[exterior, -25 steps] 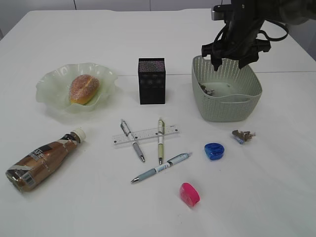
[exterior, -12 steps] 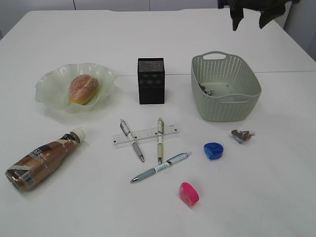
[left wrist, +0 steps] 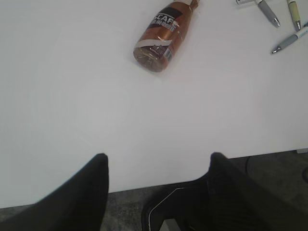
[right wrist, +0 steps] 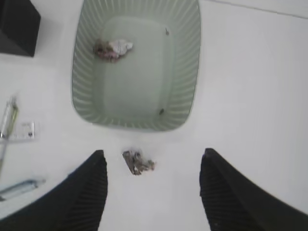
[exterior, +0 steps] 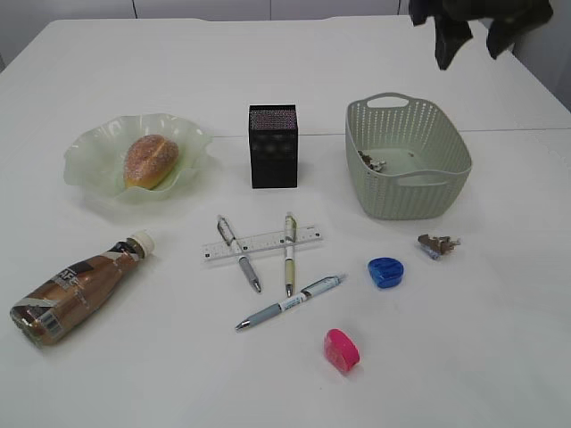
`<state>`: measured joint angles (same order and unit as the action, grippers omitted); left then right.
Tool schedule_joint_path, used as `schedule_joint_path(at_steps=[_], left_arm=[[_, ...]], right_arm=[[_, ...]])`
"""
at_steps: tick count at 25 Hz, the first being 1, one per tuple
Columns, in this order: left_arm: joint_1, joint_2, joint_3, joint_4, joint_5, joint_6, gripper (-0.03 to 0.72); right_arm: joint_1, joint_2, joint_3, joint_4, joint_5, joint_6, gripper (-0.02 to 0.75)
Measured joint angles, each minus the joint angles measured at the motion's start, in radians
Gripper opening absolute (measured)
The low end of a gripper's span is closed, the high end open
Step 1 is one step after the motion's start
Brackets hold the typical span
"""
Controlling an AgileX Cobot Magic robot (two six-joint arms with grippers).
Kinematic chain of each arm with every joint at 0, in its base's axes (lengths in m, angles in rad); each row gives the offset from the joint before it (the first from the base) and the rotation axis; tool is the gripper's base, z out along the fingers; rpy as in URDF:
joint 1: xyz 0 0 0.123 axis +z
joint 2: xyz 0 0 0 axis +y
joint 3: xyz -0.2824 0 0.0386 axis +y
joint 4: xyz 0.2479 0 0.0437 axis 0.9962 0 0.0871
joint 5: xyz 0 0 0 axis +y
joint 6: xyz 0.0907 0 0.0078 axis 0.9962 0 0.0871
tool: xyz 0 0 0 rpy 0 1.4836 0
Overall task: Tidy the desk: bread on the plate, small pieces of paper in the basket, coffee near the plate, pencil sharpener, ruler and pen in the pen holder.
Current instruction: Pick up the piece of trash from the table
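From the exterior view, the white worktop is set around the black pen holder. Left of the holder, the bread sits on the green plate; the coffee lies on its side in front of the plate. In front of the holder, the clear ruler lies under two crossed pens, a third pen nearer the camera, with a blue sharpener and a pink sharpener to their right. Right of the holder stands the basket, one paper scrap inside, another scrap on the worktop just in front of it. The right pincer hangs above the basket's near end, fingers spread, empty.

The left wrist view shows the left pincer open, holding nothing, above the worktop's near edge (the coffee lies well beyond it).

The right wrist view looks down between parted fingers on the basket, its scrap inside and the loose scrap just outside.
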<state>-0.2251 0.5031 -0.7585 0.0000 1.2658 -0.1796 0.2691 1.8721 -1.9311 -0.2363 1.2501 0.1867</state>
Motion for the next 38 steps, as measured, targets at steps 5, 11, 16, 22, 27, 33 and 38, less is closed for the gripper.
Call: schedule_joint_path(at_steps=[5,11,16,22,27,33,38], left_arm=[[0.000,0.000,0.000,0.000,0.000,0.000,0.468],[0.000,0.000,0.000,-0.013,0.000,0.000,0.468],[0.000,0.000,0.000,-0.020,0.000,0.000,0.466],[0.000,0.000,0.000,-0.021,0.000,0.000,0.465],[0.000,0.000,0.000,-0.021,0.000,0.000,0.465],[0.000,0.000,0.000,-0.023,0.000,0.000,0.465],[0.000,0.000,0.000,-0.023,0.000,-0.002,0.462]], right_arm=[[0.005,-0.189,0.280,0.000,-0.165,-0.064,0.473],[0.005,-0.494,0.743,-0.004,-0.646,-0.077,0.473],[0.005,-0.628,1.065,-0.013,-1.025,-0.080,0.472],[0.005,-0.577,1.181,-0.015,-1.122,-0.080,0.472],[0.005,-0.488,1.185,0.005,-1.158,-0.068,0.472],[0.005,-0.333,1.190,0.009,-1.331,-0.065,0.472],[0.005,-0.237,1.294,0.098,-1.667,-0.068,0.471]])
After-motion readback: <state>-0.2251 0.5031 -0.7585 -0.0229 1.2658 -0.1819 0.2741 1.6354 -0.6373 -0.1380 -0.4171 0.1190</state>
